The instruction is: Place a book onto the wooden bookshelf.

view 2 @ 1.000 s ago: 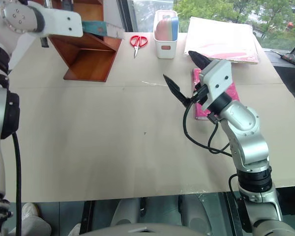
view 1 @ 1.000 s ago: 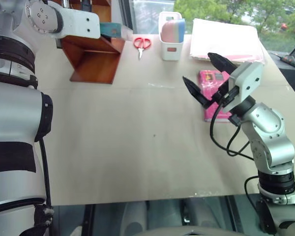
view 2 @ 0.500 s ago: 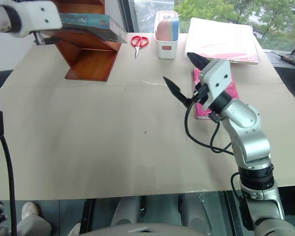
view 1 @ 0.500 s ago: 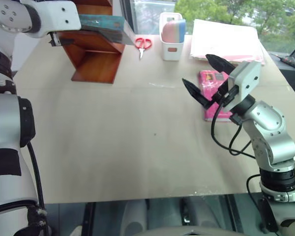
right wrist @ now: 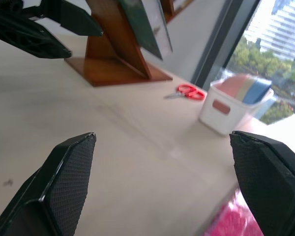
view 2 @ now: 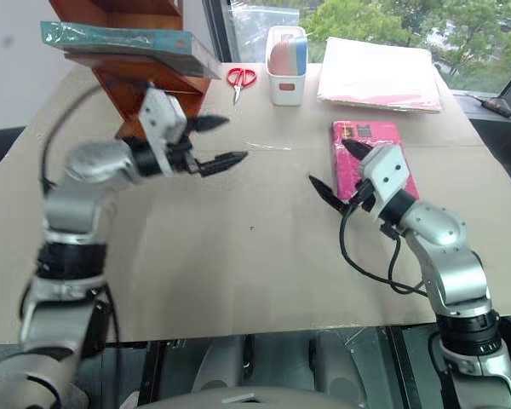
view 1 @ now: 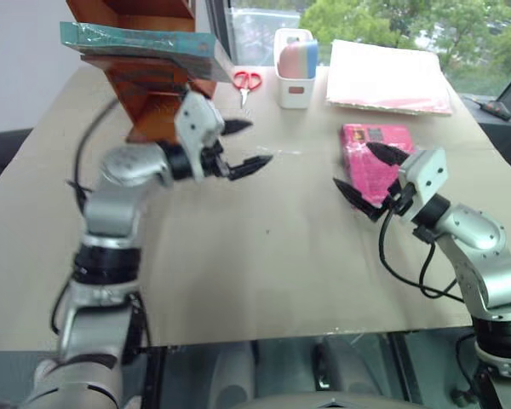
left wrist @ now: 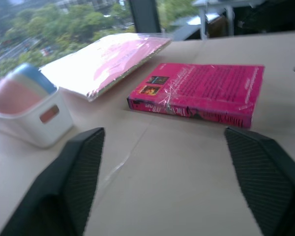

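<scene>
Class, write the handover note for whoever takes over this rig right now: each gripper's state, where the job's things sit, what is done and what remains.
Left gripper: open, empty, above the table in front of the shelf.
Right gripper: open, empty, over the small magenta-pink book.
Large teal-green plastic-wrapped book: lying flat on a board of the reddish-brown wooden bookshelf, one end jutting past the board's edge.
Done: book placed and released.
Left: probably only drawing both arms back; check the overhang.

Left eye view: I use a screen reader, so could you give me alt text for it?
A teal book lies on the wooden shelf at the table's far left; the open left gripper hovers nearby, empty. The open right gripper hangs beside a pink book.
</scene>
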